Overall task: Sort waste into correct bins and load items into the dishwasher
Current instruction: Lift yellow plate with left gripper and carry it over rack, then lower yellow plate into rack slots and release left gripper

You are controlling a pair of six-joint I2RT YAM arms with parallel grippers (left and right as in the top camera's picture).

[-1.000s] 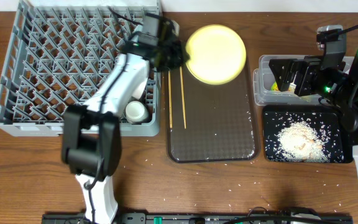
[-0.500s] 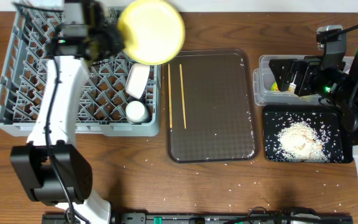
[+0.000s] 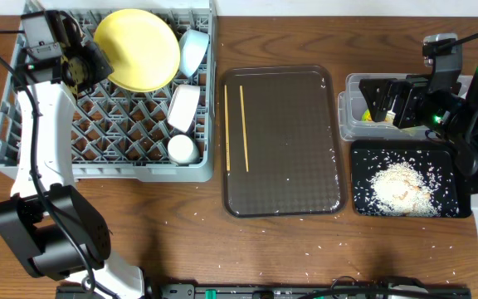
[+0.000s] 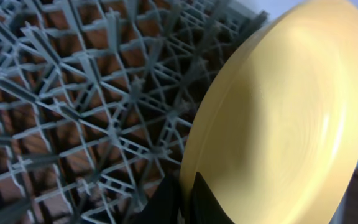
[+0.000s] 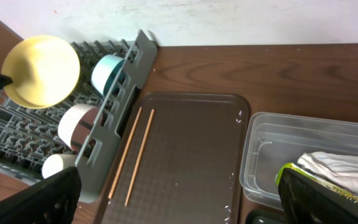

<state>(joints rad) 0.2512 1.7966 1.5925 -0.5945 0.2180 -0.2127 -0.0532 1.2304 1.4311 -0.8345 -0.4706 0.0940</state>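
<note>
My left gripper (image 3: 88, 65) is shut on the rim of the round yellow plate (image 3: 137, 48), holding it tilted over the back of the grey dishwasher rack (image 3: 48, 158). In the left wrist view the black fingertips (image 4: 166, 200) pinch the plate's (image 4: 284, 118) edge above the pegs (image 4: 73, 93). A light blue bowl (image 3: 193, 50), a white bowl (image 3: 183, 106) and a small cup (image 3: 180, 148) stand in the rack. Two chopsticks (image 3: 242, 116) lie on the brown tray (image 3: 289, 166). My right gripper (image 3: 380, 104) hangs open over the clear tub (image 3: 351, 91), which holds a white wrapper (image 5: 340, 165) and a packet (image 5: 294, 171).
The black tray (image 3: 363, 178) in front of the tub holds a heap of rice (image 3: 401, 184). Loose grains are scattered on the brown tray and on the wooden table (image 3: 222, 249) near its front edge. The rack's tall side wall (image 5: 126, 93) stands between the rack and the brown tray.
My left arm has swung the yellow plate from above the brown tray's back end leftwards to over the back of the rack. The right arm has not moved.
</note>
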